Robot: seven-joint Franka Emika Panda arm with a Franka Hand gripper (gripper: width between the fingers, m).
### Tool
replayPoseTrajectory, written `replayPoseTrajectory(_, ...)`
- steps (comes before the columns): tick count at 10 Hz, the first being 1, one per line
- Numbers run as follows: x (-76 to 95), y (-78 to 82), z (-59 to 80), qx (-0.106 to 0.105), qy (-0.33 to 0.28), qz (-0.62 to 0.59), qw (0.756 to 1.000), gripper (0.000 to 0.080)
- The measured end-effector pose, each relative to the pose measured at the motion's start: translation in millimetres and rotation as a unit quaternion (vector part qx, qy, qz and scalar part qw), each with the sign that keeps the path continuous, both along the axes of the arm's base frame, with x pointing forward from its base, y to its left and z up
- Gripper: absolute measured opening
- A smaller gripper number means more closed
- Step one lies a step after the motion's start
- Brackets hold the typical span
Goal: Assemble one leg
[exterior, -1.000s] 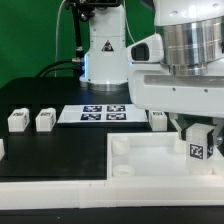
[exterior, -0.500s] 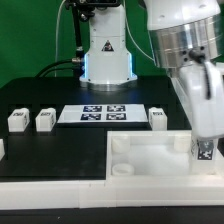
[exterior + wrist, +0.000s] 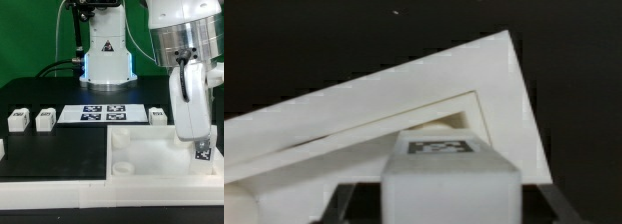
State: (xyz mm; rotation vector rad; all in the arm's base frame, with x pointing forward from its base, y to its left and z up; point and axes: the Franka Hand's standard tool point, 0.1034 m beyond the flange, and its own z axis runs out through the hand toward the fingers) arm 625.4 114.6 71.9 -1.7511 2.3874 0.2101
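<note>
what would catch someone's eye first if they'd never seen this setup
First, the gripper, reaching down at the exterior view's right and shut on a small white leg over the near corner of the big white tray. Then the marker board lying flat mid-table, with three spare legs standing beside it on the black table.

Black table (image 3: 60, 150) carries tray (image 3: 150, 160), marker board (image 3: 100, 114), legs (image 3: 18, 121).

I can read no words or numbers; only black-and-white square tags on the marker board (image 3: 104, 113) and, seemingly, the held leg (image 3: 445, 180).
</note>
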Motion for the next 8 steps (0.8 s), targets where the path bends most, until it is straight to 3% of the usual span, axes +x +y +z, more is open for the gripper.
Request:
replayPoseTrajectory(1,0.0,0.1,0.0,0.0,0.0,0.0,1.0,0.0532)
replayPoseTrajectory(2,-0.1,0.2,-0.1,0.0,0.0,0.0,1.0,0.0532)
replayPoseTrajectory(3,-0.2,1.0,0.0,0.0,0.0,0.001,1.0,0.0625)
replayPoseTrajectory(4,-2.4,7.3,5.3,0.002,-0.002,0.006,1.0,0.0642)
replayPoseTrajectory(7,4.9,25.6,38.9,0.013,-0.017,0.016,1.0,0.0648)
replayPoseTrajectory(8,4.7,24.5,36.5,0.012,-0.019,0.018,1.0,0.0649)
